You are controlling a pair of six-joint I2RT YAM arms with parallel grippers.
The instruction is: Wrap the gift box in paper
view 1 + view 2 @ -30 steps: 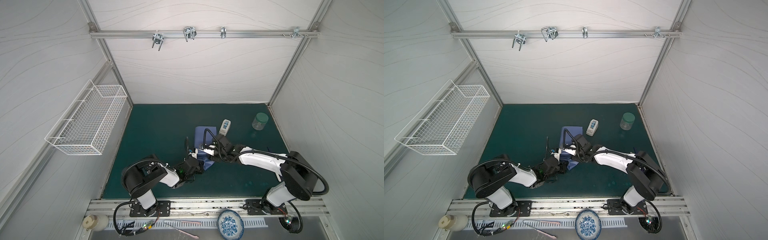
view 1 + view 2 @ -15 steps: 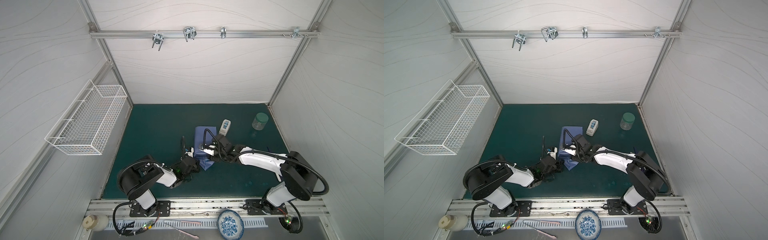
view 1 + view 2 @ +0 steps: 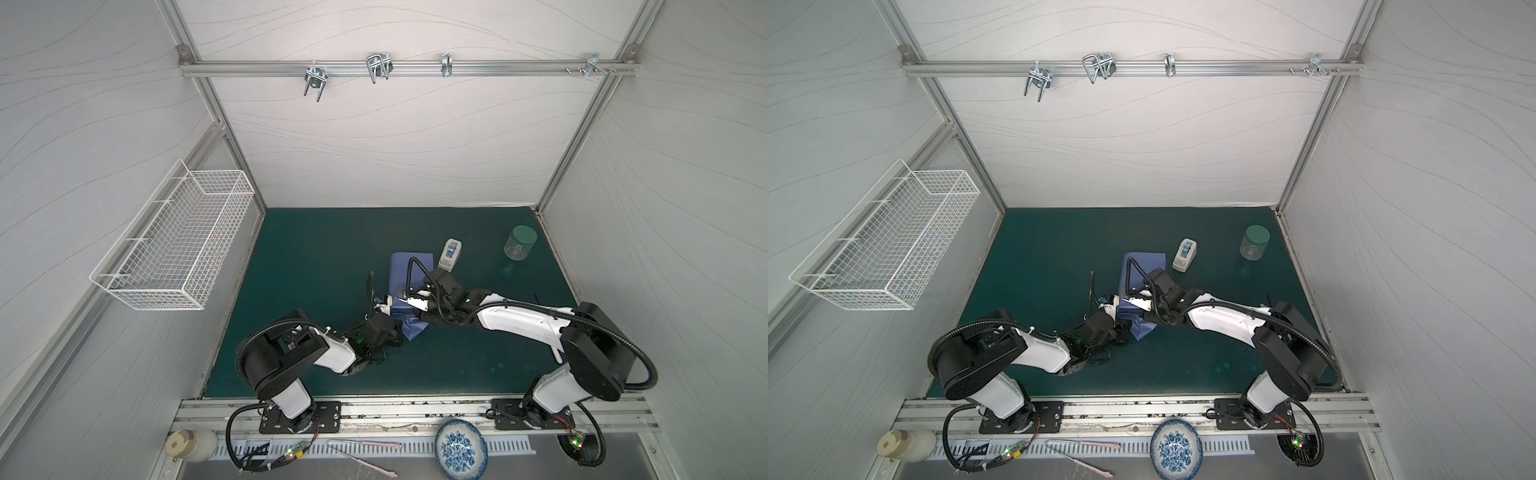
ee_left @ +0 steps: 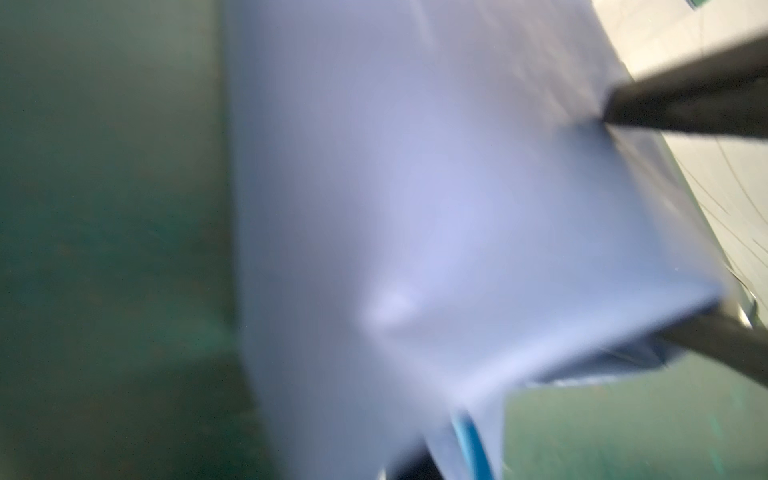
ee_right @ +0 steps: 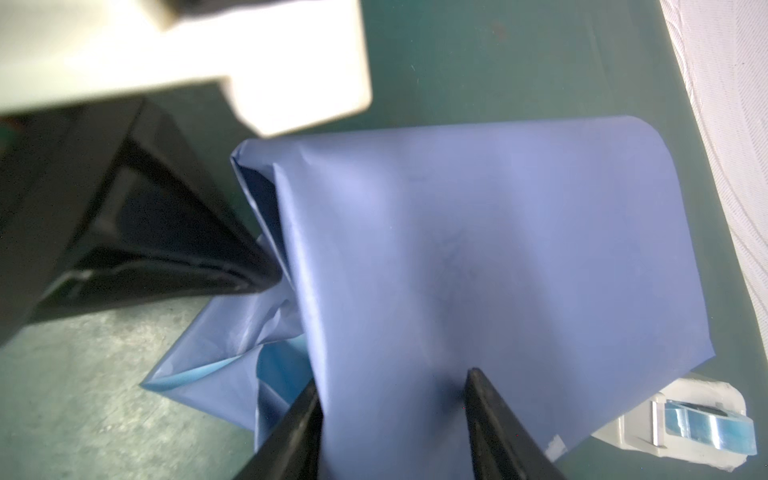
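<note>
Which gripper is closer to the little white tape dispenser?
Right. The right gripper rests on the blue wrapping paper beside the dispenser; the left gripper pinches the paper's opposite side.

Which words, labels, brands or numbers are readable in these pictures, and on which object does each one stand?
None can be read.
The tape dispenser, the jar and the paper show no lettering; the bowl bears only a blue pattern.
</note>
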